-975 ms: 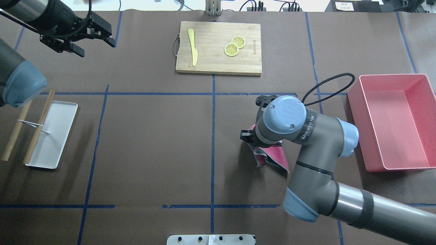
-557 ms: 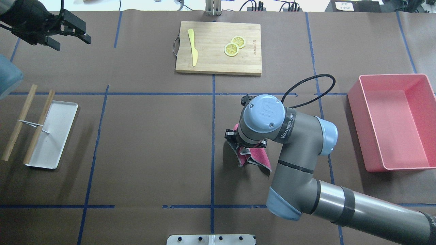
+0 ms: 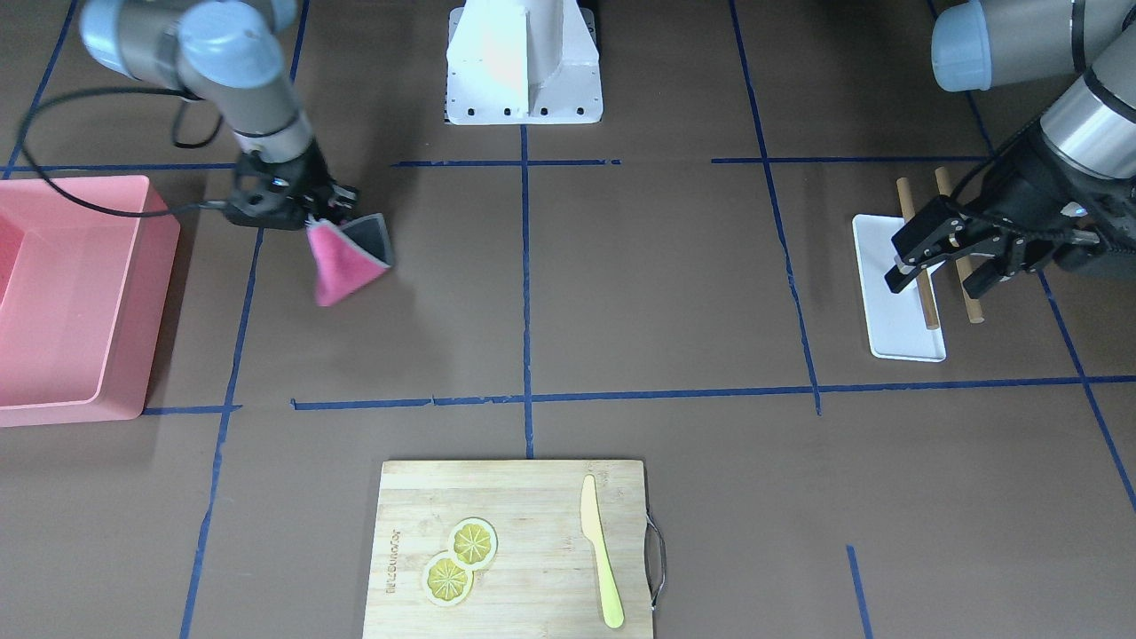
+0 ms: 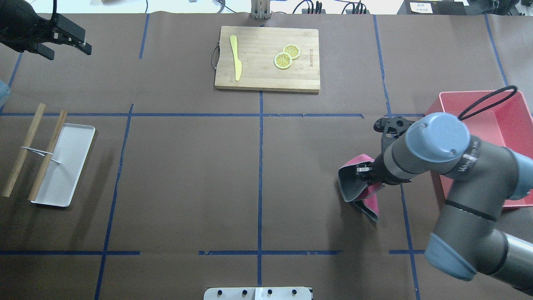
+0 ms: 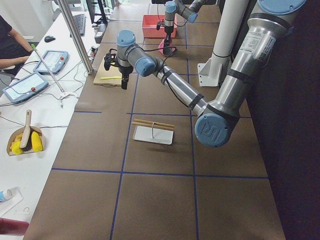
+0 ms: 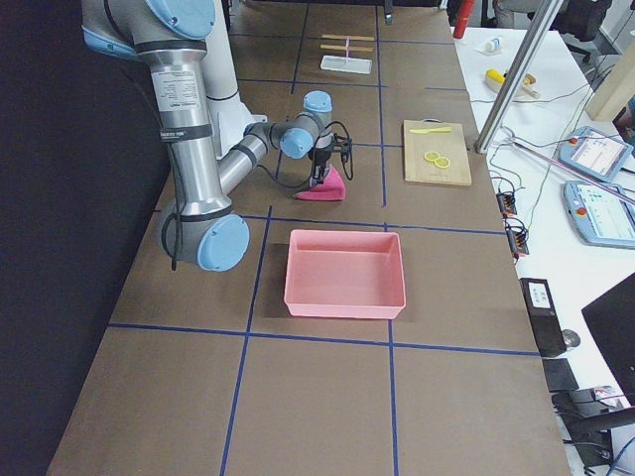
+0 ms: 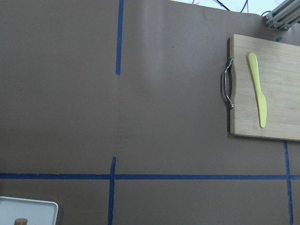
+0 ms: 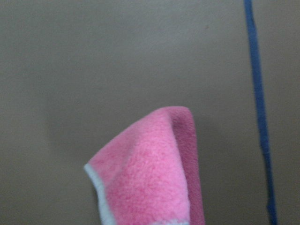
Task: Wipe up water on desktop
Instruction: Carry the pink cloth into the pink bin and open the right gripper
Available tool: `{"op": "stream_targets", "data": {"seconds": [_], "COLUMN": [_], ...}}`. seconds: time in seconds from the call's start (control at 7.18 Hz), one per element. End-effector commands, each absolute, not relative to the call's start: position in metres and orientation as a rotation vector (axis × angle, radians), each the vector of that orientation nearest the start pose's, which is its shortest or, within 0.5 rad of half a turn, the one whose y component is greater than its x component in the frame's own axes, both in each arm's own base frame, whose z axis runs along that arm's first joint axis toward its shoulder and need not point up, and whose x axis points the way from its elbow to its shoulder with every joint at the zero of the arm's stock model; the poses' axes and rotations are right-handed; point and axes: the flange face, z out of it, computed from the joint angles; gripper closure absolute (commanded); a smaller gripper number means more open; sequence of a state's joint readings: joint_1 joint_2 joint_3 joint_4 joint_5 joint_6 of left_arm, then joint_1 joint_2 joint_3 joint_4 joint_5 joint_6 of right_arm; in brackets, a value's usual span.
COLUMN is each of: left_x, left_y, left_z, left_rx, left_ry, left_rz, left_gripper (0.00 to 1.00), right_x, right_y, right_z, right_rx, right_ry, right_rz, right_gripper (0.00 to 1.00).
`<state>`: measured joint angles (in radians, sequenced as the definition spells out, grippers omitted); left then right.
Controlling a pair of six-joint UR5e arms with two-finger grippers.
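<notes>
Right jaws clamp a pink cloth [image 4: 352, 183] over the brown, blue-taped desktop [image 4: 187, 166]; left jaws apart

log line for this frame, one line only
step: carry cloth toward pink bin | right gripper: shut on pink cloth, beside pink bin | left gripper: open, empty, far left | water: none visible

A long white side table [image 5: 47, 120] runs along the operators' side (loose cables trail over it). On it lie two teach pendants [image 5: 25, 86], a keyboard [image 5: 80, 22], a mouse [image 5: 49, 38] and a dustpan [image 5: 22, 142] with a yellow brush. An aluminium post [image 5: 75, 37] rises near its edge. A person in black [image 5: 7, 40] sits at the far corner. On the opposite side the space [image 6: 60, 248] is dark; I cannot tell floor from wall. The light is even, the shadows soft.
</notes>
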<state>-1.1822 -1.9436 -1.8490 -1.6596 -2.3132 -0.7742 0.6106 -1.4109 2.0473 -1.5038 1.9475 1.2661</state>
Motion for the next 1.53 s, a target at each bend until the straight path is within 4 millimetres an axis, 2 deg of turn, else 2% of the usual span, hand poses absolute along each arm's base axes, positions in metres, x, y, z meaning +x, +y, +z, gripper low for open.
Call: {"op": "stream_targets", "data": {"seconds": [0.0,0.14,0.28,0.42,0.56,0.7,0.97,1.11,1.39], "left_x": [0.143,0.135,0.133,0.132,0.132,0.132,0.130,0.129,0.129], "left_y": [-0.574,-0.571,-0.566,-0.564,-0.564,-0.564,-0.562,-0.562,-0.562], "left_z": [0.329,0.348,0.349,0.352,0.354,0.356,0.361,0.360,0.360], "left_rx": [0.239,0.248,0.253,0.250,0.246,0.243,0.238,0.240,0.240], "left_ry": [0.942,0.921,0.920,0.919,0.917,0.916,0.913,0.913,0.913], "left_rz": [-0.013,0.026,0.034,0.033,0.031,0.030,0.027,0.026,0.026], "left_gripper": [0.01,0.01,0.01,0.01,0.01,0.00,0.00,0.00,0.00], "right_x": [-0.258,-0.203,-0.145,-0.098,-0.070,-0.052,-0.058,-0.062,-0.088], "right_y": [-0.407,-0.414,-0.414,-0.410,-0.398,-0.397,-0.415,-0.426,-0.444], "right_z": [0.342,0.353,0.380,0.410,0.447,0.477,0.515,0.526,0.542], "right_rx": [-0.024,-0.011,0.017,0.039,0.053,0.061,0.020,0.006,-0.035], "right_ry": [-0.872,-0.890,-0.886,-0.869,-0.830,-0.800,-0.771,-0.767,-0.757], "right_rz": [0.267,0.270,0.232,0.206,0.133,0.085,0.092,0.096,0.066], "right_gripper": [1.00,1.00,1.00,1.00,1.00,1.00,0.98,0.98,0.94]}}
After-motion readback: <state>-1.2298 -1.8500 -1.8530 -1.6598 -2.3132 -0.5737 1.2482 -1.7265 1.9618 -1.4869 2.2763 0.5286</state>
